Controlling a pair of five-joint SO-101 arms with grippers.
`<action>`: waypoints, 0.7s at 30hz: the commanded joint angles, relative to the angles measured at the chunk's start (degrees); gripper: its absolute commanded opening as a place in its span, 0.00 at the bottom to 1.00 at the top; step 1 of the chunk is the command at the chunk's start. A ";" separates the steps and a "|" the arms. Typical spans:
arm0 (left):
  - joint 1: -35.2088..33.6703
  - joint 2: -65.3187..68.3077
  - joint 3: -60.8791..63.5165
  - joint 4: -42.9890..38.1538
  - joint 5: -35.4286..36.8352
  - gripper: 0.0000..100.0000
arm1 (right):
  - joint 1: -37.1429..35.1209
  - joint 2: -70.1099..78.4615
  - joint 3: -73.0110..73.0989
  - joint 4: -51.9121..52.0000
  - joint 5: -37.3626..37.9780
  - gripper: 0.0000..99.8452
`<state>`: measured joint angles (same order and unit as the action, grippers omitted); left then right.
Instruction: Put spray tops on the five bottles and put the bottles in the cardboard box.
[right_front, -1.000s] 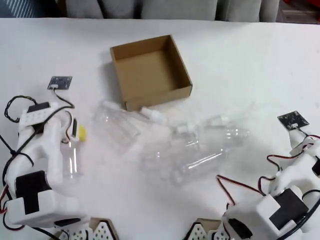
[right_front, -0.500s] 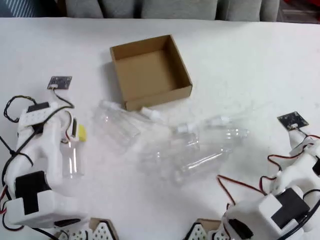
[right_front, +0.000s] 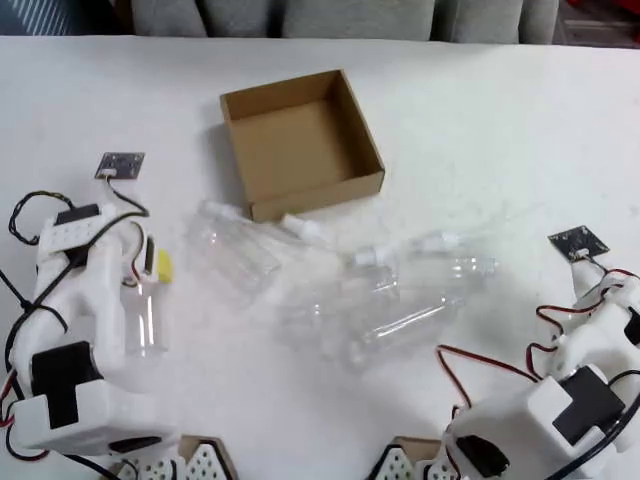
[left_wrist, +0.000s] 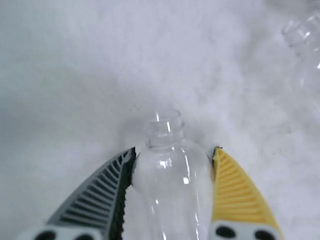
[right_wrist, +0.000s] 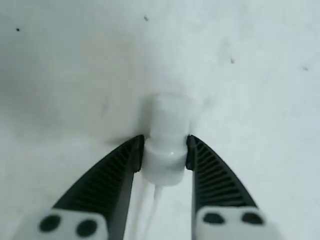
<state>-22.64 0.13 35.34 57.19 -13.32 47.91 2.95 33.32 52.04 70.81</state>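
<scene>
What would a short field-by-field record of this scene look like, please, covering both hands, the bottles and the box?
Left hand: shut on a clear bottle with an open neck and no spray top.
Right hand: shut on a white spray top.
Cardboard box: open, on the table, no bottles inside.
Loose bottles: clear, lying clustered on the table in front of the box, with white tops among them; whether these are attached cannot be told.
Progress: no bottle boxed yet.

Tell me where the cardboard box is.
In the high view the box sits open, slightly left of centre, just behind the loose bottles.
</scene>
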 joint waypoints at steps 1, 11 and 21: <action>-0.13 -0.57 -2.55 -0.18 -0.09 0.02 | -1.01 -0.66 -2.64 -0.40 -0.26 0.04; -0.04 -0.57 -2.55 -0.26 -0.09 0.02 | -1.36 -7.16 -10.99 17.10 -0.88 0.02; -0.04 -0.57 -2.55 -0.18 -0.09 0.02 | -10.42 -25.71 -5.01 30.99 -12.84 0.02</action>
<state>-22.64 0.13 35.34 57.19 -13.32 40.79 -16.31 25.67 82.02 60.70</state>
